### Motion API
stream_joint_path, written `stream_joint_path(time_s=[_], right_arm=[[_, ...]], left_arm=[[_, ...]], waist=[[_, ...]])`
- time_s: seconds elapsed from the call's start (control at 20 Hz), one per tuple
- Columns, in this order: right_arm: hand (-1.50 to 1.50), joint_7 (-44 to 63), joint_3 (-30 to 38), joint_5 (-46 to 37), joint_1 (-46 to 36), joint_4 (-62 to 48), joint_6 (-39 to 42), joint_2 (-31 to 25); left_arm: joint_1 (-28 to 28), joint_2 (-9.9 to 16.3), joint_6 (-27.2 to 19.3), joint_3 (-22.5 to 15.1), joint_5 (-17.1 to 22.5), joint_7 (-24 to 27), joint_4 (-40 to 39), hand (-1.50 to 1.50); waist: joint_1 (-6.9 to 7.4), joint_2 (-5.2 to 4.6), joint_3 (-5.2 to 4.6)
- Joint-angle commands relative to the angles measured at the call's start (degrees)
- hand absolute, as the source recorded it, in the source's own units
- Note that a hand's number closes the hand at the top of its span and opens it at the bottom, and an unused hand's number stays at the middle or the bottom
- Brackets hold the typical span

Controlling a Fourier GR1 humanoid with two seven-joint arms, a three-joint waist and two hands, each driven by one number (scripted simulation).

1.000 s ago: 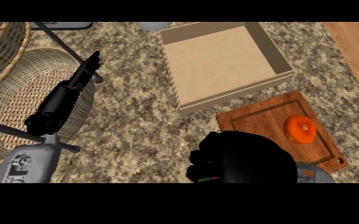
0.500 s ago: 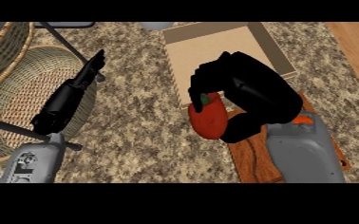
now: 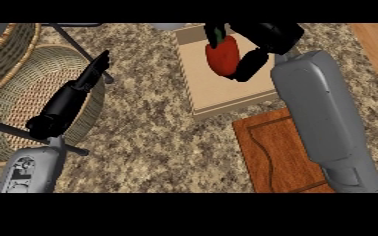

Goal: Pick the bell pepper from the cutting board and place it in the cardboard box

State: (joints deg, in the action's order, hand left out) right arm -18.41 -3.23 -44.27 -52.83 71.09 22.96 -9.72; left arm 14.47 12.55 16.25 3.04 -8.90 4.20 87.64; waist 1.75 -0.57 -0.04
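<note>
Red bell pepper point(image 3: 222, 55), 1 only, sits above the open tan cardboard box point(image 3: 214, 87), right black hand point(image 3: 260, 47) curled around it. 1 brown wooden cutting board point(image 3: 280, 152) adjoins the box's near edge. Left hand point(image 3: 85, 80) straight-fingered over 1 woven wicker basket point(image 3: 29, 85).

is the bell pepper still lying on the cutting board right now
No, the bell pepper is held in the right hand over the cardboard box, and nothing lies on the visible part of the cutting board.
</note>
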Motion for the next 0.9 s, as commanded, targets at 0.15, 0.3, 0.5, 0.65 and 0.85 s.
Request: stream_joint_path(time_s=[0.15, 0.3, 0.5, 0.65, 0.85], right_arm=[[1.50, -5.43, -2.39, -5.63, -10.38, -21.91, 4.92, -6.39], [1.50, -11.96, -3.98, -8.30, -11.90, -30.39, 2.06, -7.52], [1.50, -13.62, -7.97, -13.58, -14.08, -37.52, 1.30, -7.83], [-1.50, -21.54, -8.46, -13.52, -17.53, -43.85, 5.03, -10.04], [-1.50, -31.45, -8.21, -11.90, -19.37, -46.56, 6.38, -10.27]], left_arm=[[0.01, -0.84, 0.44, -1.36, -0.24, 0.08, 0.49, 0.00], [0.96, -1.55, -1.16, -1.64, -1.36, -0.74, 1.77, 0.00], [0.39, -1.86, -1.68, -1.65, -2.19, 1.12, -0.64, 0.00], [1.83, -0.09, 0.38, -0.10, -0.50, 1.54, -1.60, 0.00], [1.21, -2.17, -1.07, -2.25, -1.90, -0.39, 0.25, 0.00]], waist=[[1.62, -0.52, -0.01], [1.51, -0.47, 0.04], [1.02, -0.45, 0.01], [1.96, -0.96, 0.02], [1.44, -0.57, 0.07]])
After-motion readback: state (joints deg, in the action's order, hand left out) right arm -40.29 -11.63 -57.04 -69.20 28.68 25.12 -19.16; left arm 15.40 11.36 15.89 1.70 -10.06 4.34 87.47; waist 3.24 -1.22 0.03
